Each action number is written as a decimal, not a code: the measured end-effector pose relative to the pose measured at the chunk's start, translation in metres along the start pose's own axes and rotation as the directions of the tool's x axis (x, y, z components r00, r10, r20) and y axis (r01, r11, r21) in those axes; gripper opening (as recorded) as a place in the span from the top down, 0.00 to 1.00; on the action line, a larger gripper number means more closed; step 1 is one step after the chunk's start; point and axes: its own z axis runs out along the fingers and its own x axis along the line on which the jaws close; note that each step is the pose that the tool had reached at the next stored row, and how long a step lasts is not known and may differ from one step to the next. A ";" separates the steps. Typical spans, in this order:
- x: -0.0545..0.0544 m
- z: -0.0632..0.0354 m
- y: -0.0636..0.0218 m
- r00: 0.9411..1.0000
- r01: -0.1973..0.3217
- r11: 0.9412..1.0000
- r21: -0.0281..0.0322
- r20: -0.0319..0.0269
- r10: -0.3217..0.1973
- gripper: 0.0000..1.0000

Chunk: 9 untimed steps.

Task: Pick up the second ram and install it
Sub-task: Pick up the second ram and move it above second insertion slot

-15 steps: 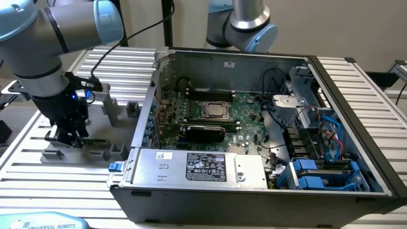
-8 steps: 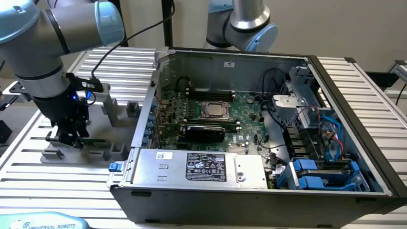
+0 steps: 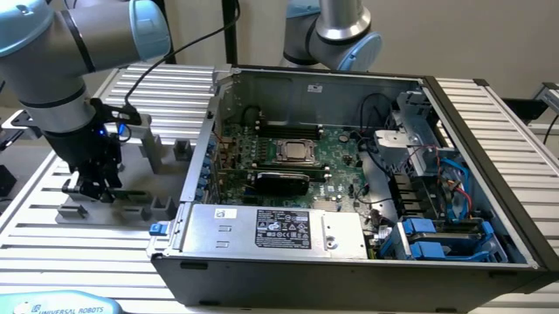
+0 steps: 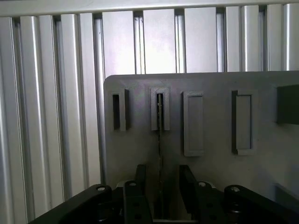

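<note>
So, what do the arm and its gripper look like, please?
The arm is silver-grey tubing with pale blue joint caps. A black cable runs to its wrist. The gripper is black, with two flat black fingers.

Even, diffuse light from overhead is falling across the exterior view. The counter (image 3: 78, 261) slats are reflecting it brightly, palest at the exterior view's left. The case (image 3: 332, 82) walls are shading the board (image 3: 336, 147) inside, and the shadows are staying soft. A small blue lamp (image 3: 103, 131) is glowing on the arm (image 3: 52, 72). In the wrist view the slats are glaring pale, the grey plate (image 4: 210, 177) is sitting dimmer, and the jaws are reading near-black.
</note>
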 end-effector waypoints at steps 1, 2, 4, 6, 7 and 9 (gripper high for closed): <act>0.000 0.0000 -0.0001 1.000 0.002 1.000 0.000 0.000 -0.002 0.58; 0.000 -0.0001 -0.0003 1.000 0.004 1.000 0.000 0.000 -0.004 0.58; 0.000 -0.0001 -0.0005 1.000 0.008 1.000 0.000 0.000 -0.008 0.58; 0.000 -0.0001 -0.0008 1.000 0.013 1.000 0.000 0.000 -0.013 0.60; 0.000 -0.0001 -0.0009 1.000 0.016 1.000 0.000 0.000 -0.016 0.60; 0.000 -0.0001 -0.0009 1.000 0.021 1.000 0.000 -0.001 -0.021 0.67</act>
